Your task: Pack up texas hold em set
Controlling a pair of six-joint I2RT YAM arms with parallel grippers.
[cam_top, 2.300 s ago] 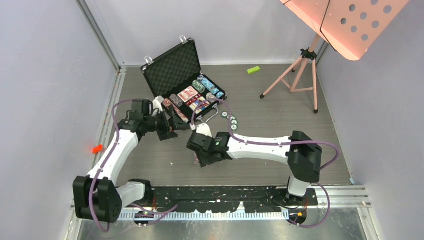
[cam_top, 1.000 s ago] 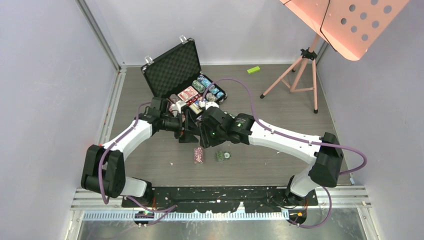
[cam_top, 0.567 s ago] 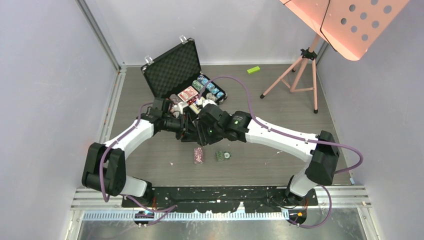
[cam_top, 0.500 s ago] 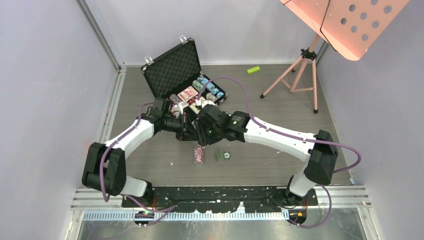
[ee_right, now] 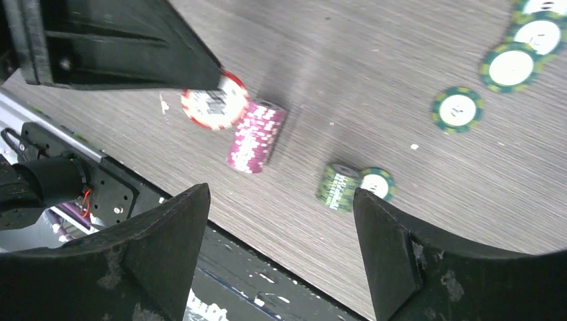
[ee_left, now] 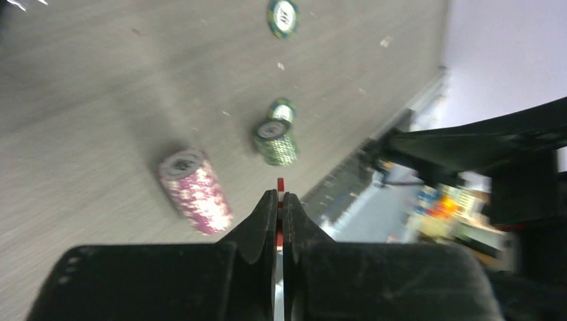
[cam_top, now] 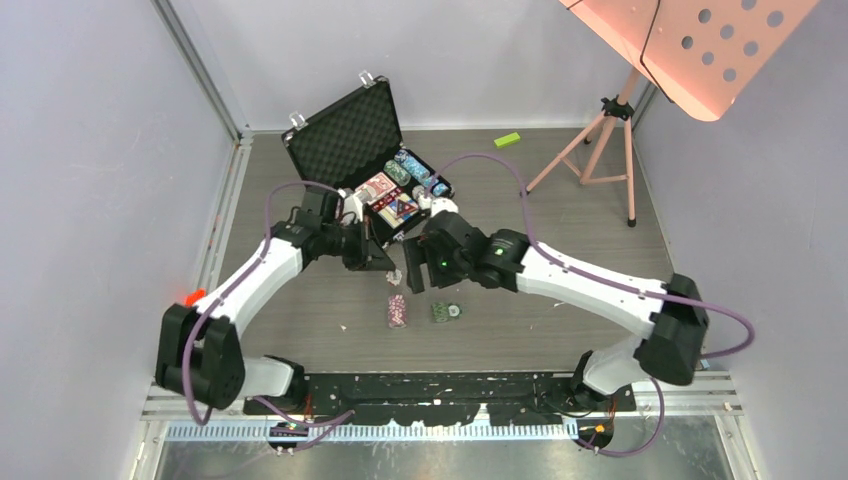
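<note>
My left claw (ee_left: 279, 197) pinches a red chip (ee_right: 215, 101) edge-on near the pink stack (ee_right: 256, 137), probably to slot it into the briefcase (cam_top: 345, 135). My right claw (ee_right: 279, 200) is spread.

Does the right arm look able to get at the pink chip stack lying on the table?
Probably yes: the right gripper is open above the pink chip stack, with nothing covering it. The left gripper, shut on a red chip, sits close beside, so clearance looks tight.
</note>
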